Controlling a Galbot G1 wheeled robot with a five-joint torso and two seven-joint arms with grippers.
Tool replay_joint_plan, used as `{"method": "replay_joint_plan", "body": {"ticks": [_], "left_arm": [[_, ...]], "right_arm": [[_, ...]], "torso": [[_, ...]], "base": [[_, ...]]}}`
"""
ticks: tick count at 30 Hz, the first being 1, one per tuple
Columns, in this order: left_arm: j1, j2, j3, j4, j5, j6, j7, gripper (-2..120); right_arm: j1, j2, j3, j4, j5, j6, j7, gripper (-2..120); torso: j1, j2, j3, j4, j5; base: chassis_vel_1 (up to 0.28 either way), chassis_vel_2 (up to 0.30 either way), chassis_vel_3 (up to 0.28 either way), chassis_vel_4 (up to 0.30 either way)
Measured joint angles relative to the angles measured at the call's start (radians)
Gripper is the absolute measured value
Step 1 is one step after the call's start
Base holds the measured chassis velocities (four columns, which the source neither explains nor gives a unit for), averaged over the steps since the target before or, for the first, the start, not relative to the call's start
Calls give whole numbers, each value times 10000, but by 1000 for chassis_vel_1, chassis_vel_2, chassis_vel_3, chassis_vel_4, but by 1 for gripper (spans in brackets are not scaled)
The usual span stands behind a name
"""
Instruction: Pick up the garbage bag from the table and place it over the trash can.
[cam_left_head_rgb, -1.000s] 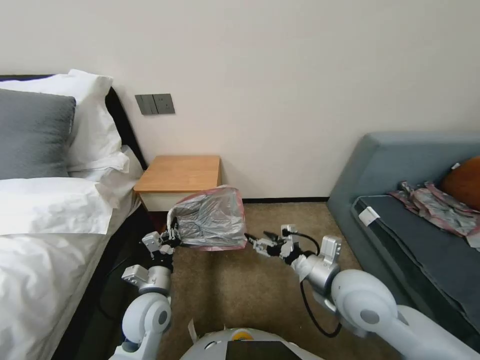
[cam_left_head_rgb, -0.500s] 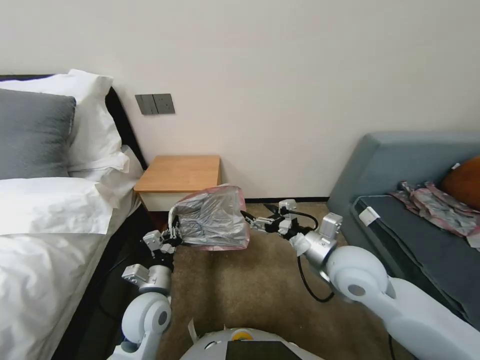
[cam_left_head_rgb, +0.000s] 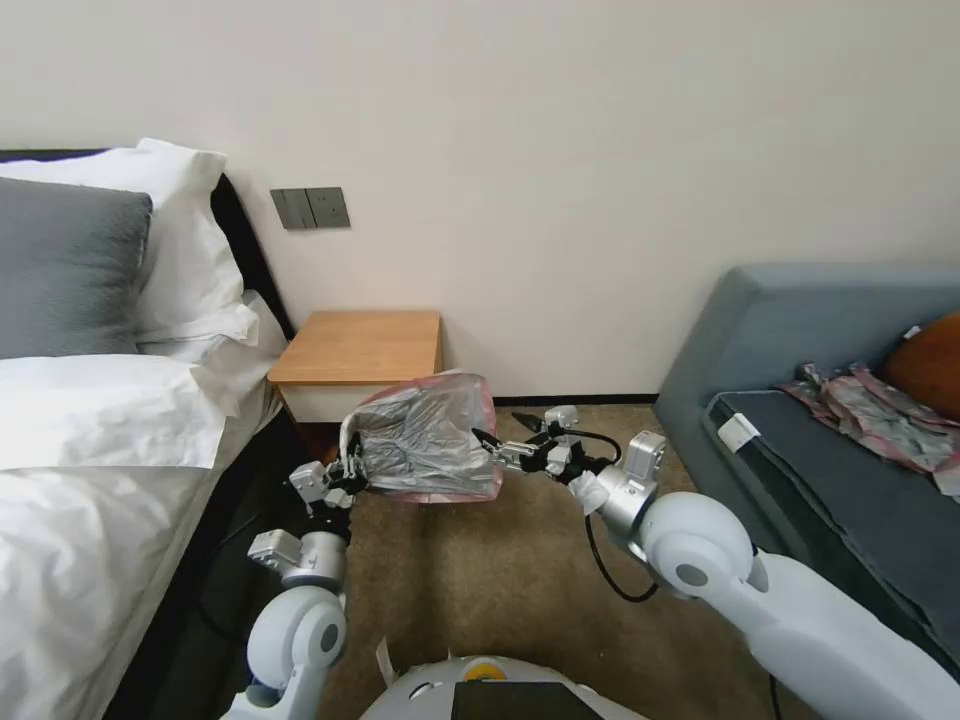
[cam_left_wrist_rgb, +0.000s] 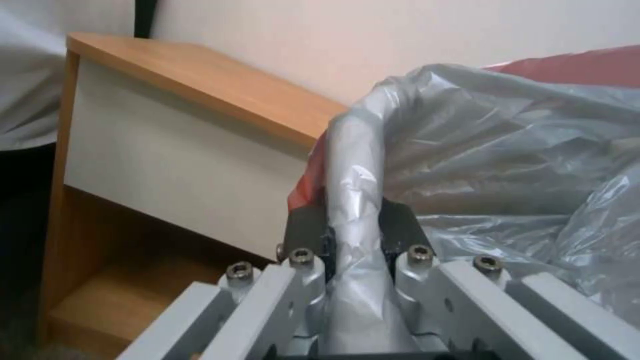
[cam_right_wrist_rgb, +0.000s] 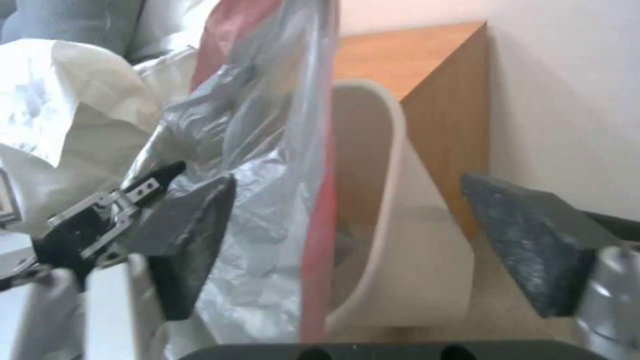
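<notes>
Head view: the left gripper (cam_left_head_rgb: 347, 470) pinches the bag (cam_left_head_rgb: 425, 437), held up over the can (cam_right_wrist_rgb: 393, 210) by the table (cam_left_head_rgb: 355, 347). The right gripper (cam_left_head_rgb: 497, 447) is wide open at the bag's edge. Next, it needs to pinch that edge.

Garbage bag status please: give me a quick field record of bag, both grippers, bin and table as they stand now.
bag: garbage bag held off the floor beside the table, opened out, pink edge up
left gripper: left gripper shut on a bunched fold of the bag's edge
right gripper: right gripper open, jaws straddling the bag's pink-edged far side and the bin's rim, not closed
bin: trash can on the carpet beside the table, just behind the bag
table: table top bare
bag over bin: not yet
</notes>
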Motion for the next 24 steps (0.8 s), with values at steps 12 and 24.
{"method": "replay_joint_plan", "body": {"ticks": [12,24], "left_arm": [[-35,-142,129,105,137,20,48,7],[-25,-137,110,105,191,24,216,7]], "right_arm": [[76,28,-107,-91,-17,-42,-256,69],[348,105,-414,-227,-6,-61,-300,68]], "torso": [[0,0,0,0,0],[0,0,0,0,0]], "base": [[0,0,0,0],[0,0,0,0]]}}
